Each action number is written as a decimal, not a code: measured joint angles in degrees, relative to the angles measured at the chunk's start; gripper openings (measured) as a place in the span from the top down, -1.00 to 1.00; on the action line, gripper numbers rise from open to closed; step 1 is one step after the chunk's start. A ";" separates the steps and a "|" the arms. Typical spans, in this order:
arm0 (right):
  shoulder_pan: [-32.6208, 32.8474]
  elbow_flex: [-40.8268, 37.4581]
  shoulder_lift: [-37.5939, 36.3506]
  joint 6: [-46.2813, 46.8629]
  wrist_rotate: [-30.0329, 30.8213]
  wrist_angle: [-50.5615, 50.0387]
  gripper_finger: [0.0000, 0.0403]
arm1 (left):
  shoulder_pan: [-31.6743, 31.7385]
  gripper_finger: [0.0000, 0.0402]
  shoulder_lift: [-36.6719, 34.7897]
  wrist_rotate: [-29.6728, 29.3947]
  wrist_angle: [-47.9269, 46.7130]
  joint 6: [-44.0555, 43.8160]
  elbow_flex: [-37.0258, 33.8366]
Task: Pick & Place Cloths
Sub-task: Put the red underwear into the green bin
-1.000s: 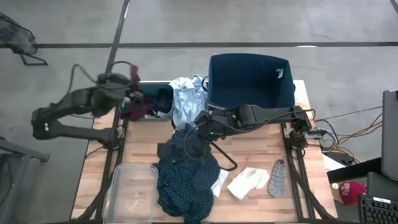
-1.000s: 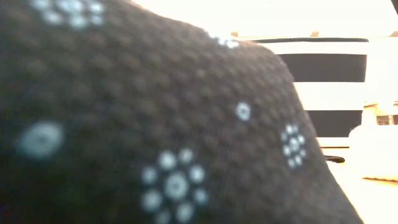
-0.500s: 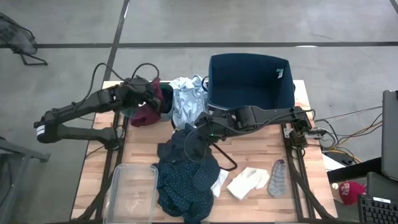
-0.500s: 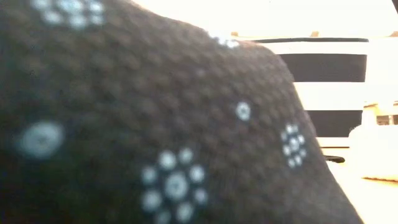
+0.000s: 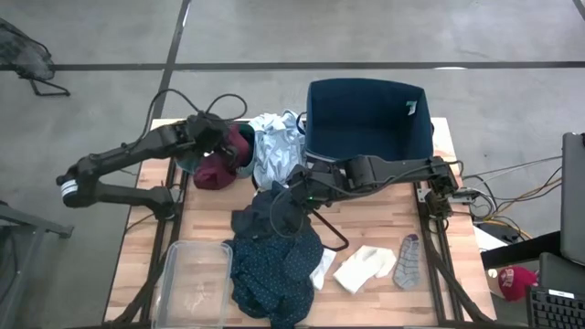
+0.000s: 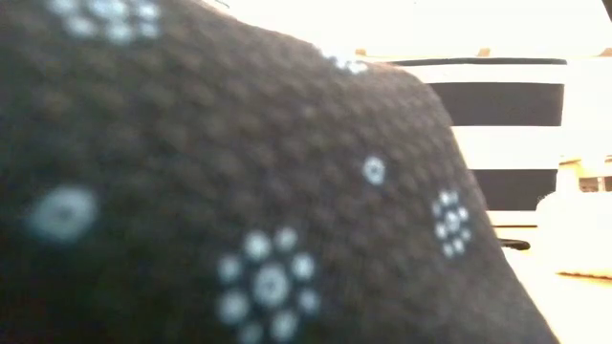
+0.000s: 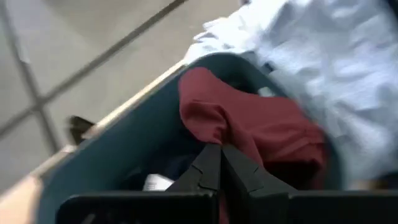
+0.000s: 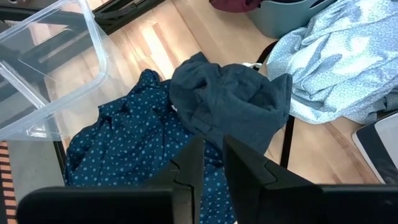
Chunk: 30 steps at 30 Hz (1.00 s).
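left tool (image 7: 219,163) pinched on maroon cloth (image 5: 219,164) over teal bin (image 7: 124,155); right tool (image 8: 208,163) slightly parted, empty (above dark cloth (image 8: 230,102)). dotted garment (image 5: 270,265), socks (image 5: 366,267) left on bench (image 5: 366,219).

Even, soft light fills the high view; shadows are faint, with only a dim patch under the table (image 5: 384,219) at 6 o'clock. The low view is almost blocked by a dotted cloth (image 6: 239,191) pressed close and badly out of focus, while the room at 1 o'clock is blown out white. The left wrist view is smeared with blur. The right wrist view is sharp, with glare on the wood at 11 o'clock.
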 joint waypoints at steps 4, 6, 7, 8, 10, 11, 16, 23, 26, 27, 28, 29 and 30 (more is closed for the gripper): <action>0.00 -0.10 0.00 -0.02 0.01 0.02 0.70 | 0.10 0.97 0.29 -5.34 0.07 3.80 4.54; -0.02 -0.17 0.00 -0.02 0.02 0.04 0.72 | 0.13 0.97 0.23 -6.39 0.54 6.97 7.75; -0.02 -0.22 0.00 -0.02 0.01 0.04 0.73 | 0.30 0.97 0.31 -7.28 0.63 9.06 9.43; -0.02 -0.25 0.00 -0.02 0.03 0.04 0.75 | 0.49 0.97 0.38 -8.58 0.70 11.24 11.13; -0.01 -0.31 0.00 -0.02 0.02 0.11 0.78 | 0.60 0.97 0.34 -12.17 0.78 13.93 14.54; 0.00 -0.32 0.00 -0.02 0.02 0.12 0.80 | 0.62 0.97 0.26 -13.67 0.87 14.32 15.97; -0.02 -0.34 0.00 -0.06 0.07 0.11 0.86 | 0.62 0.97 0.24 -14.15 0.56 12.73 17.30; -0.02 -0.34 0.00 -0.42 0.34 0.15 0.92 | 0.62 0.97 0.72 -6.35 -1.31 9.38 5.34; -0.01 -0.34 0.00 -0.44 0.34 0.17 0.93 | 0.58 0.97 0.36 2.20 -1.21 3.54 -0.17; -0.02 -0.34 0.00 -0.42 0.34 0.17 0.94 | 0.58 0.97 0.36 4.38 -1.27 1.49 -2.00; -0.02 -0.34 0.00 -0.44 0.34 0.20 0.94 | 0.60 0.97 0.36 6.98 -1.27 -0.72 -3.73; -0.02 -0.34 0.00 -0.44 0.34 0.20 0.95 | 0.72 0.97 0.36 9.93 -1.20 -2.80 -5.43; -0.02 -0.34 0.00 -0.44 0.34 0.22 0.94 | 0.82 0.97 0.38 12.63 -1.20 -4.39 -7.05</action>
